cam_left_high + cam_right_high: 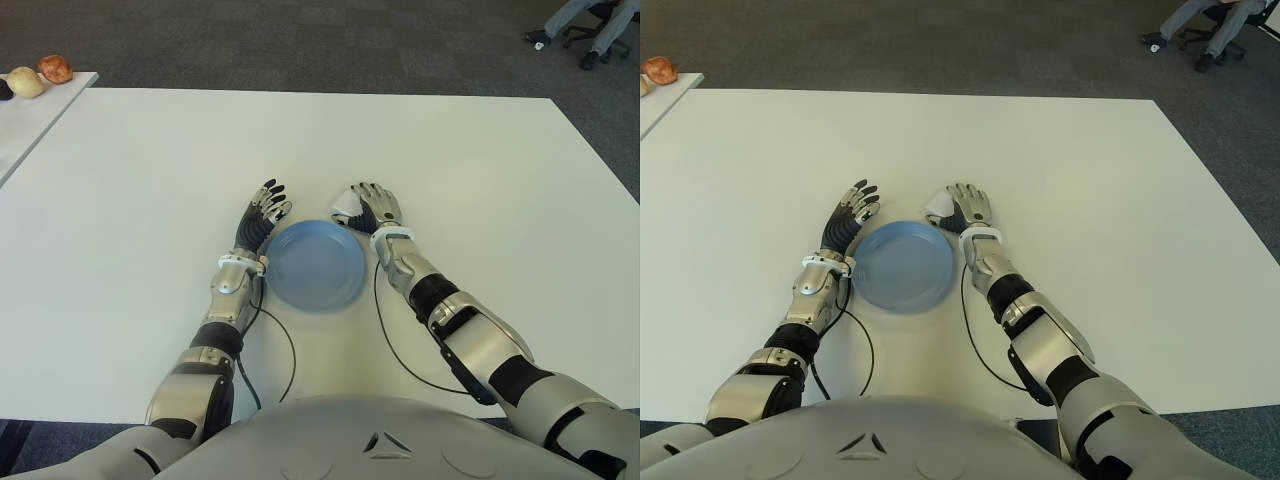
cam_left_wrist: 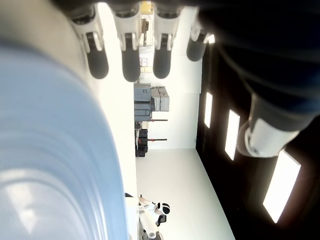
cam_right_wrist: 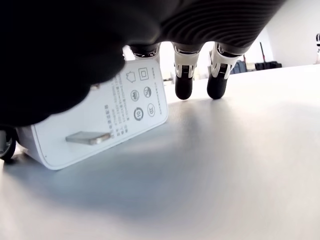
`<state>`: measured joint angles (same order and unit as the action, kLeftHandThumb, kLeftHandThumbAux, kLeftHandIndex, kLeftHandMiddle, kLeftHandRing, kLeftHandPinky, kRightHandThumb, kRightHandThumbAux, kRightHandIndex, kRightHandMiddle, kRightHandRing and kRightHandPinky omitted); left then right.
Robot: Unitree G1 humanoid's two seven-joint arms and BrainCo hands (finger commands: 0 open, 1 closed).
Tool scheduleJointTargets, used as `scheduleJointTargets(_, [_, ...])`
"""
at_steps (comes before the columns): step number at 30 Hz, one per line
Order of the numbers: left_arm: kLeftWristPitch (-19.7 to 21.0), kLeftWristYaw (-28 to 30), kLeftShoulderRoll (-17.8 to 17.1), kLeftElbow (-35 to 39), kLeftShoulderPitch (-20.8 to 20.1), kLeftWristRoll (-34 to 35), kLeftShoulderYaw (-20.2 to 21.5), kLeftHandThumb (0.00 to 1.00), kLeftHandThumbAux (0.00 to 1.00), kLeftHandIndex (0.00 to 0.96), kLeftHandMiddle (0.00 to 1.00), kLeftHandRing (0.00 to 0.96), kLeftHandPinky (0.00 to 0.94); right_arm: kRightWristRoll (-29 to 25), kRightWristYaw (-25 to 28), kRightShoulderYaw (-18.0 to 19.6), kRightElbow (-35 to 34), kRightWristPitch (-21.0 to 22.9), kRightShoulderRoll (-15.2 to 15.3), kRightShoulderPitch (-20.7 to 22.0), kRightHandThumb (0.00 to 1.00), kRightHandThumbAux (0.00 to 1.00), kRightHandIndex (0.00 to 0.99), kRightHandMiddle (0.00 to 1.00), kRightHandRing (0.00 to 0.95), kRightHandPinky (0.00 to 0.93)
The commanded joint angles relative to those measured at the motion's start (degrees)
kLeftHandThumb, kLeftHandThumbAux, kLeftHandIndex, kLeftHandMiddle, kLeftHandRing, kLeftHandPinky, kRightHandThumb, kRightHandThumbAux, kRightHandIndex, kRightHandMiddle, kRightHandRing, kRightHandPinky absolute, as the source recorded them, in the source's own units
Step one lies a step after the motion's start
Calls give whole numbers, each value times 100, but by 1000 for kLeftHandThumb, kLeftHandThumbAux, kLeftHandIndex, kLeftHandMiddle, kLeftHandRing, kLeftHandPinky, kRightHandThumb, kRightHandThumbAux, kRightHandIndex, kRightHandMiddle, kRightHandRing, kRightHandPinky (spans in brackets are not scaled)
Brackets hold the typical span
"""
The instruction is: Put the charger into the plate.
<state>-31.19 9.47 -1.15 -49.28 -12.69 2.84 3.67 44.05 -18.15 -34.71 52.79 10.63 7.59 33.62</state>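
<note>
White plastic, block-shaped, the charger (image 3: 97,117) lies on the white tabletop (image 1: 480,170) just beyond the far right rim of the round pale-blue plate (image 1: 315,263), not in it. The right hand (image 1: 373,207) is laid over it, palm down, evidently placed to gather it for the short carry into the plate. In the right wrist view two fingertips (image 3: 183,86) reach the table beyond the block, and a flat metal prong (image 3: 89,138) shows on the face turned toward the wrist. Whether the fingers actually pinch the body cannot be told, since the palm hides the contact. The long axis appears to run roughly across the hand, the block sitting slightly tilted. The left hand (image 1: 262,215) shows beside the plate's left rim, fingers extended and holding nothing, apparently idle.
</note>
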Motion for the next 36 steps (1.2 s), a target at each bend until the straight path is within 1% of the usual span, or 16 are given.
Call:
scheduleJointTargets(1, [381, 48, 33, -243, 406, 6, -17, 0, 568, 71, 148, 154, 184, -51, 20, 6, 115, -63, -9, -204, 264, 289, 0, 18, 63, 199])
scheduleJointTargets(3, [389, 50, 37, -238, 407, 14, -12, 0, 574, 69, 150, 156, 188, -59, -3, 11, 118, -68, -8, -208, 273, 291, 0, 32, 87, 217])
scheduleJointTargets(10, [389, 48, 37, -226, 415, 11, -17, 0, 575, 74, 152, 160, 191, -68, -27, 13, 120, -68, -2, -215, 280, 288, 0, 53, 118, 250])
scheduleJointTargets(17, [447, 10, 42, -219, 412, 11, -10, 0, 568, 77, 142, 149, 170, -73, -41, 21, 137, -73, -5, -214, 288, 286, 0, 68, 147, 302])
scheduleJointTargets(18, [471, -17, 45, -213, 410, 8, -5, 0, 570, 77, 137, 142, 163, -75, -45, 23, 141, -77, -6, -215, 291, 287, 0, 79, 161, 326])
scheduleJointTargets(22, [558, -105, 60, -176, 413, -3, 8, 0, 579, 80, 124, 128, 149, -81, -51, 30, 152, -92, -7, -214, 310, 290, 0, 113, 200, 374])
scheduleJointTargets(24, [596, -145, 67, -149, 418, -13, 12, 0, 583, 87, 121, 125, 148, -83, -55, 32, 158, -104, -7, -214, 318, 291, 3, 143, 225, 431])
scheduleJointTargets(27, [636, -184, 73, -116, 427, -22, 8, 0, 582, 90, 116, 120, 144, -86, -64, 39, 164, -126, -6, -215, 329, 292, 41, 180, 256, 481])
scheduleJointTargets(28, [651, -198, 75, -105, 430, -24, 7, 0, 582, 91, 116, 120, 144, -96, -61, 48, 158, -153, 0, -220, 330, 292, 47, 185, 260, 487])
scheduleJointTargets(30, [674, -214, 78, -86, 435, -26, 5, 0, 579, 92, 110, 114, 136, -106, -58, 61, 151, -188, 7, -226, 349, 303, 91, 226, 292, 502])
scheduleJointTargets(34, [695, -224, 81, -59, 447, -30, 2, 0, 575, 93, 106, 109, 132, -188, 15, 148, 149, -274, 3, -237, 377, 330, 138, 286, 342, 512])
scheduleJointTargets(35, [693, -226, 80, -69, 442, -31, 2, 0, 572, 91, 102, 104, 125, -223, 31, 180, 166, -302, -6, -233, 414, 353, 200, 356, 399, 543])
scheduleJointTargets(36, [689, -230, 79, -77, 437, -32, 1, 0, 569, 90, 100, 101, 121, -258, 43, 215, 180, -327, -15, -231, 438, 367, 240, 401, 436, 562])
